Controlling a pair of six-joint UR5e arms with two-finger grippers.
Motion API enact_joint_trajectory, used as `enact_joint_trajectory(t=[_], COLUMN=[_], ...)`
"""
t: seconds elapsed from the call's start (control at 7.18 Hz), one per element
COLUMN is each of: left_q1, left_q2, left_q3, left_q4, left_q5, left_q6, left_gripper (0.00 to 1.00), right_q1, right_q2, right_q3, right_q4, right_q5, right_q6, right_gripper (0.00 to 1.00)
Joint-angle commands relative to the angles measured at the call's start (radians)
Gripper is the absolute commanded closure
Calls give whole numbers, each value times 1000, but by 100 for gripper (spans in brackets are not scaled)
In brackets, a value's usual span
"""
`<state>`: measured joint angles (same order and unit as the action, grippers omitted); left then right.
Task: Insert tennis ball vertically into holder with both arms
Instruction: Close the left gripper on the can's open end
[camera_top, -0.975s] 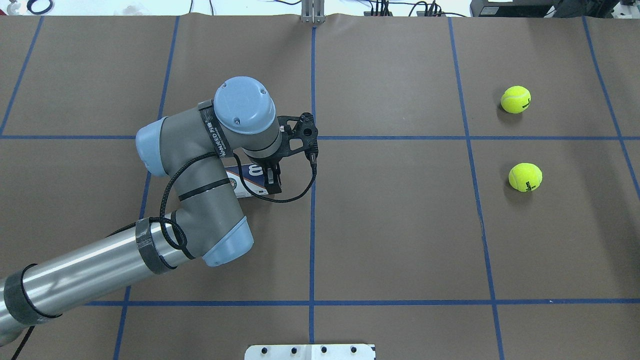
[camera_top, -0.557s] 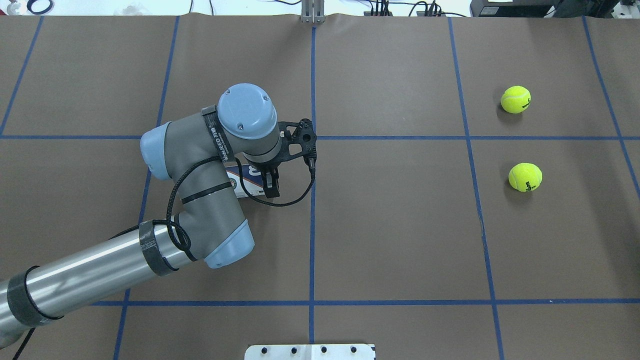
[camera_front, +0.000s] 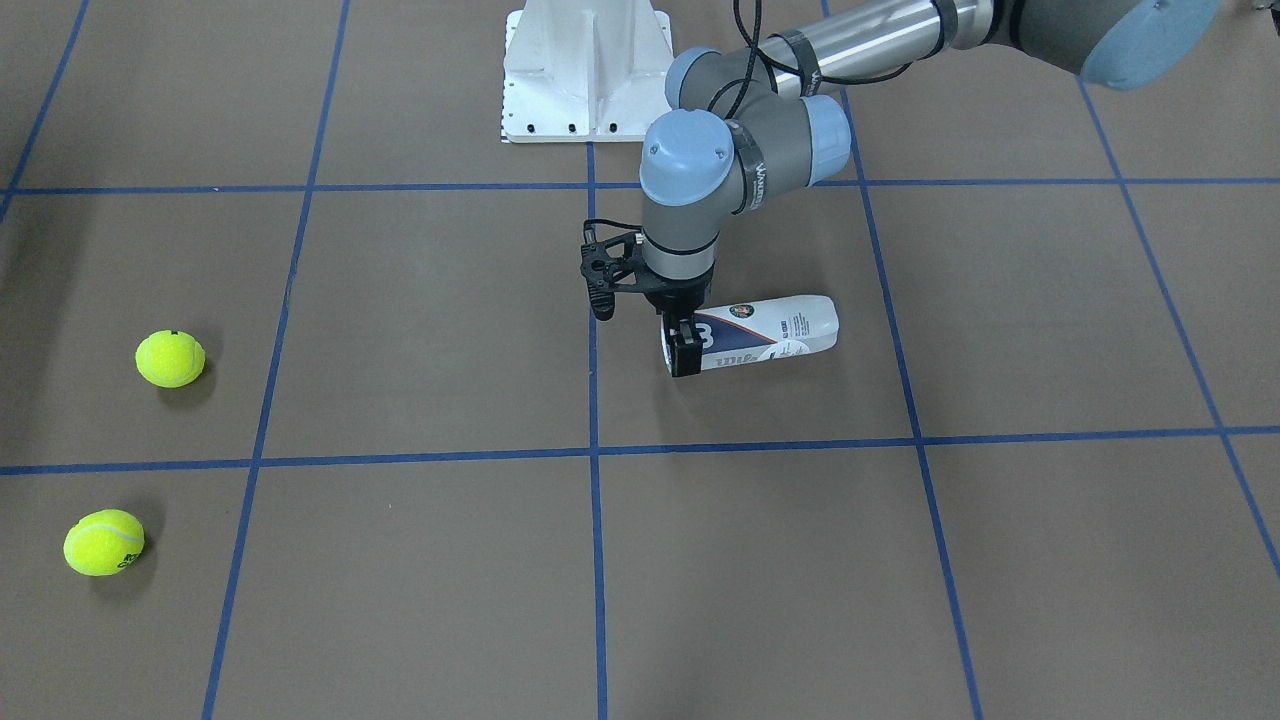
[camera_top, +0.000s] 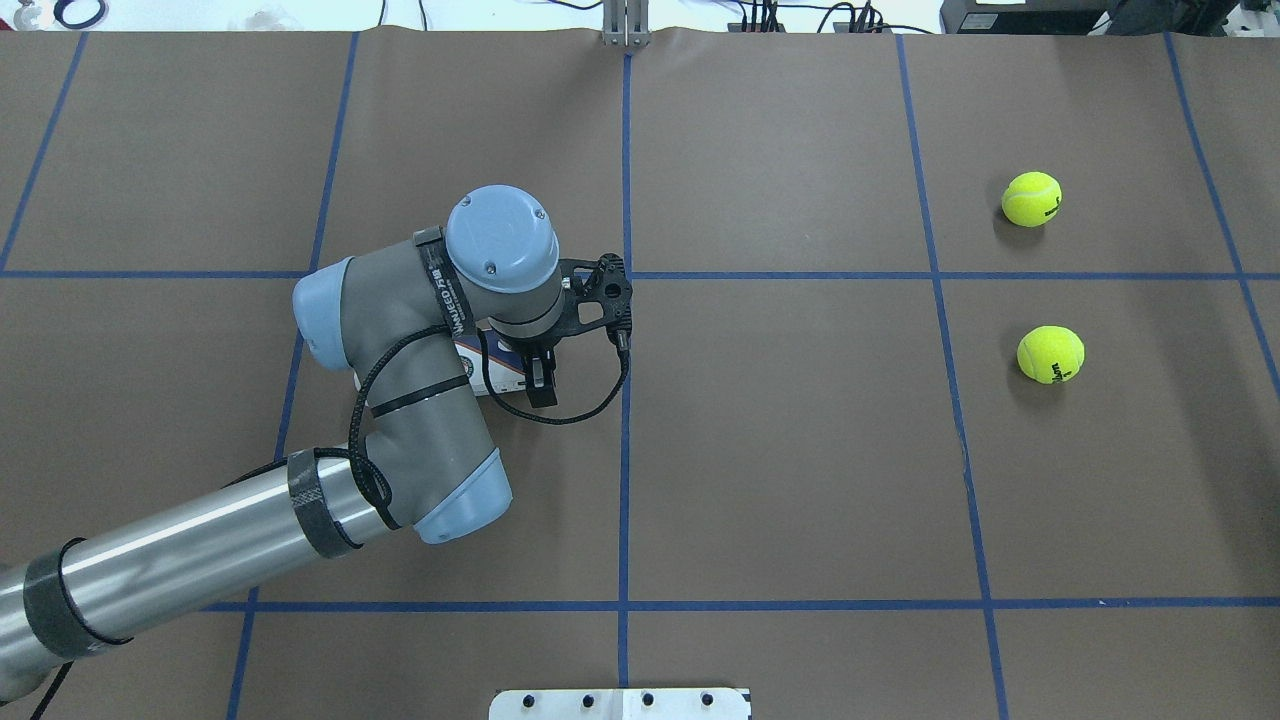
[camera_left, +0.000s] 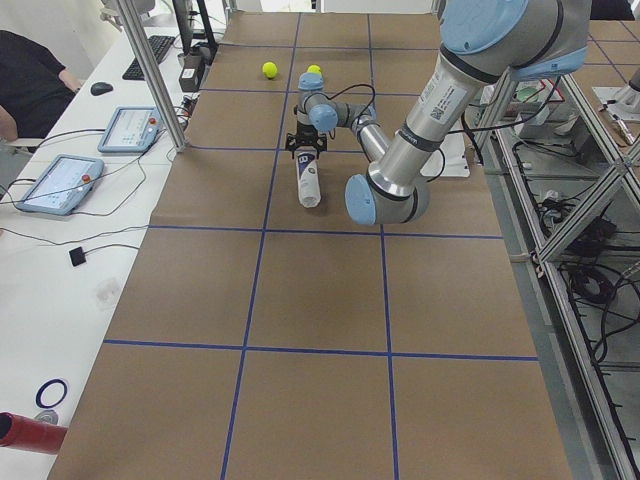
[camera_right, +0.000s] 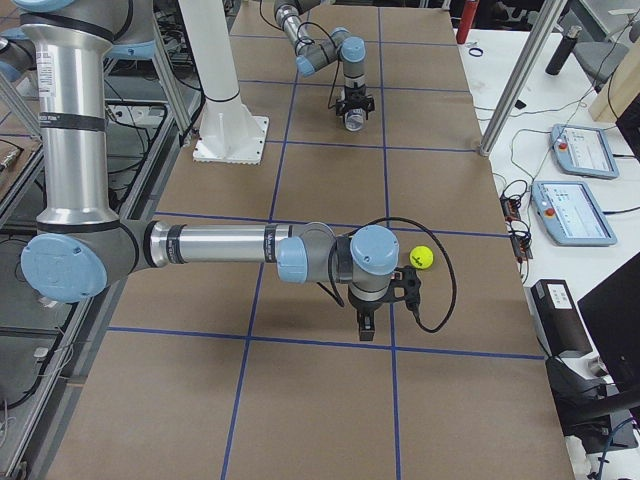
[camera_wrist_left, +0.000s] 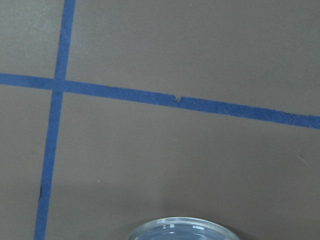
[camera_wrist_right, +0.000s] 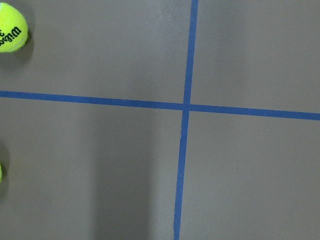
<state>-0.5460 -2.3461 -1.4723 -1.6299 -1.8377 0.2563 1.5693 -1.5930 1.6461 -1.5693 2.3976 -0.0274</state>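
Note:
The holder lies on its side on the brown table, left of centre in the overhead view. My left gripper points straight down at its open end, open, with one finger on either side of the can. The left wrist view shows only the can's clear rim at the bottom edge. Two tennis balls lie far to the right. My right gripper shows only in the exterior right view, low beside a ball; I cannot tell if it is open or shut.
The white metal pedestal stands at the robot's side of the table. Blue tape lines cross the brown surface. The right wrist view shows one ball at its top left.
My left arm's wrist has come down slightly over the holder's end. The holder and both balls have not moved.

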Motion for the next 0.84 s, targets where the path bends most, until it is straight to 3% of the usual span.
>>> enact_joint_trajectory(t=[0.0, 0.7], left_q1=[4, 15], left_q2=[-2, -2], left_q3=[12, 62], left_q4=[-1, -76], left_q5=[0, 0], left_q6=[0, -2], left_gripper=[1, 1], right_q1=[0, 0], right_q2=[-1, -1], right_q3=[-2, -6], right_q4=[0, 0], right_q5=[0, 0], right_q6=[0, -2], right_gripper=[0, 0])
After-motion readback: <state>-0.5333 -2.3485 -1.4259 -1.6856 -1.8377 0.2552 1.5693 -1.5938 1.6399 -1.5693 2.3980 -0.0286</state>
